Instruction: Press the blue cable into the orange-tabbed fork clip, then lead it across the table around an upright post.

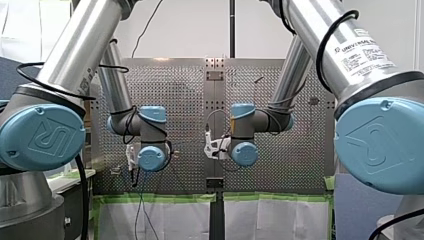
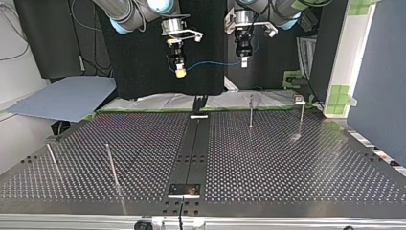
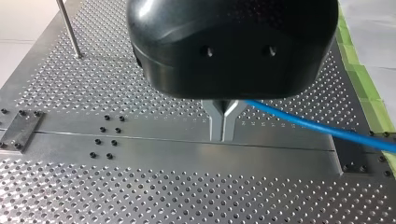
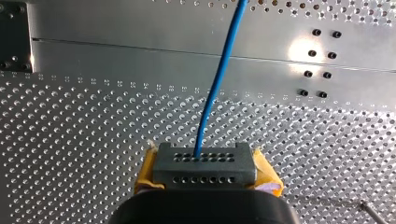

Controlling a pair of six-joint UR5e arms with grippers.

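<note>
Above the far end of the centre rail (image 2: pixel 191 143), slightly left, our right claw (image 2: pixel 180 73) pinches the blue cable (image 2: pixel 210 63) by its dark end block (image 4: pixel 204 165). Slightly right, our left claw (image 2: pixel 243 62) is pressed together on it. We judge it light, limp and smooth, so hold it short. Posts (image 2: pixel 111 164) stand on both sides of the rail on the hard perforated table (image 2: pixel 297 167).

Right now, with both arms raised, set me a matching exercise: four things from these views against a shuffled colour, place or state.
1. blue cable
2. my left gripper
3. my right gripper
4. upright post

A. yellow pads
B. stands on the perforated table
C. strung between both grippers
D. metal fingers

Pairs: 1-C, 2-D, 3-A, 4-B.
</note>
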